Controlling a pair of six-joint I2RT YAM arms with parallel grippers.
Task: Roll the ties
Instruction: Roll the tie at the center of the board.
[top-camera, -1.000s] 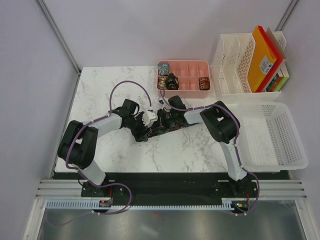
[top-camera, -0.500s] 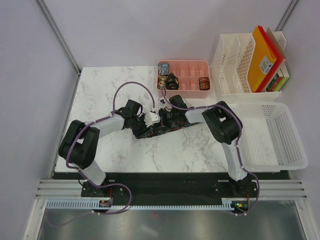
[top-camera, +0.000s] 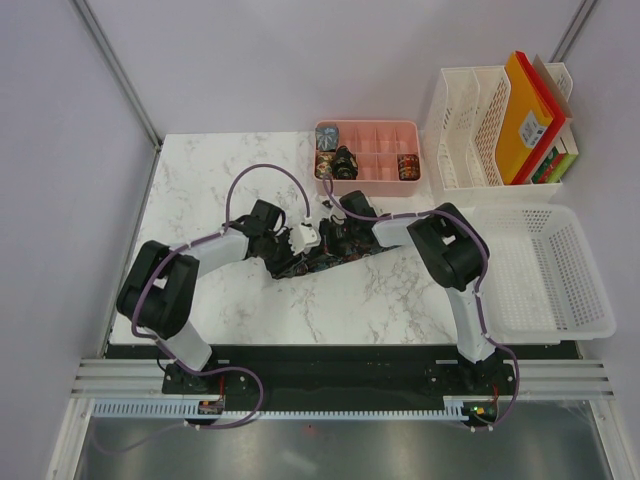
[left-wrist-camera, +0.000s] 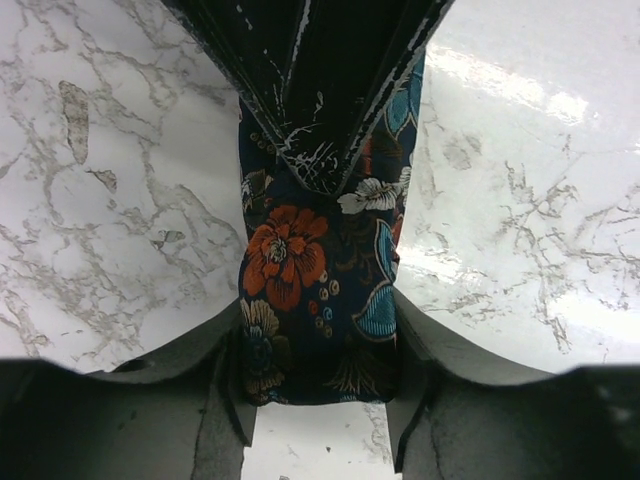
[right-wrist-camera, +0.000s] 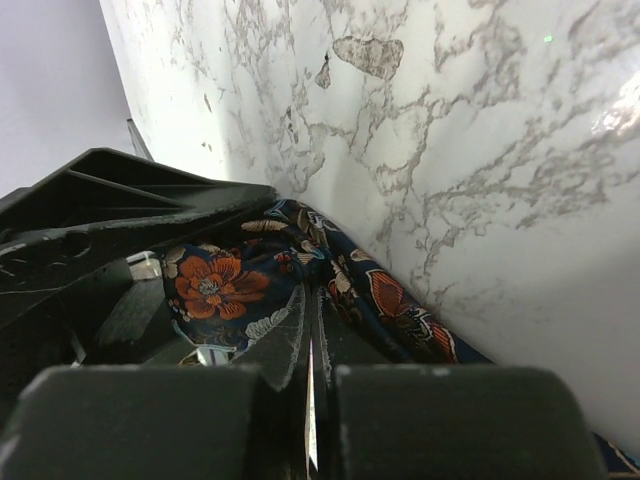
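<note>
Though pinched, dark orange-flowered tie

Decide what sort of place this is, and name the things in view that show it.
Probably a robotics lab bench, not a home: a left arm and right arm bolted at the edge of a marble-look table, bare walls with metal posts, and staged props: a floral tie, pink compartment tray, white basket.

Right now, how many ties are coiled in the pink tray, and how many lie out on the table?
Coiled in the pink tray: 4 (grey-blue coil, dark coil, two red-orange coils)
Out on the table, floral tie: 1
Total ties: 5
</note>
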